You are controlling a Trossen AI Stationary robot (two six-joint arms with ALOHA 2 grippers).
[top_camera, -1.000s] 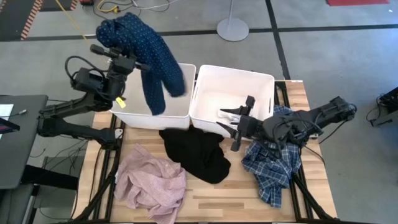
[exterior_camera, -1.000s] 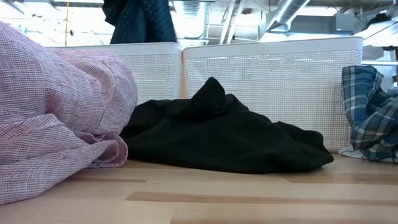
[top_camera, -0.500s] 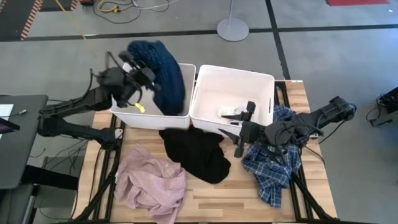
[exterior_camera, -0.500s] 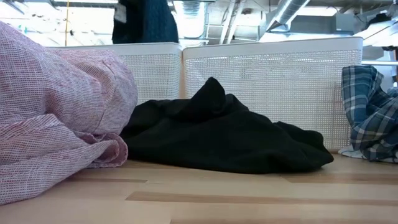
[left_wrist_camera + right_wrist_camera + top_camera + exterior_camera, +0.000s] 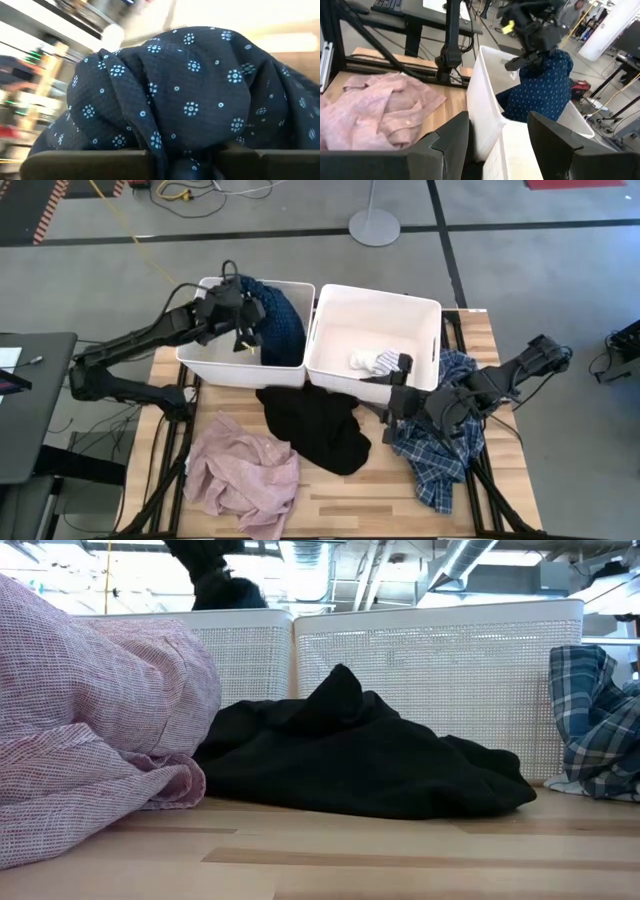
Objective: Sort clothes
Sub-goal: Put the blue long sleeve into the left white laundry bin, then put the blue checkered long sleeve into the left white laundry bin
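I am seeing the left gripper [image 5: 243,315] hanging over the left bin [image 5: 205,360], its fingers clamped on the navy dotted garment [image 5: 278,323]. The cloth is bunching just beside the gripper and draping down inside the bin's right half. In the left wrist view the navy fabric is filling just over half the picture and pressing against the dark fingers [image 5: 90,162], so the fingertips themselves are hidden under it. In the low view only a dark bit of that arm and cloth is showing above the bin's rim.

The right gripper [image 5: 395,402] is waiting at the front wall of the right bin [image 5: 425,315], its fingers spread apart with nothing between them. It is sitting just beside the plaid shirt [image 5: 440,455], which the arm is partly covering. A small white sock [image 5: 372,362] is lying inside the right bin near that gripper.

The black garment [image 5: 318,427] is lying on the table [image 5: 400,500] in front of both bins. The pink garment [image 5: 245,475] is lying at the table's front left, cut off in the low view.
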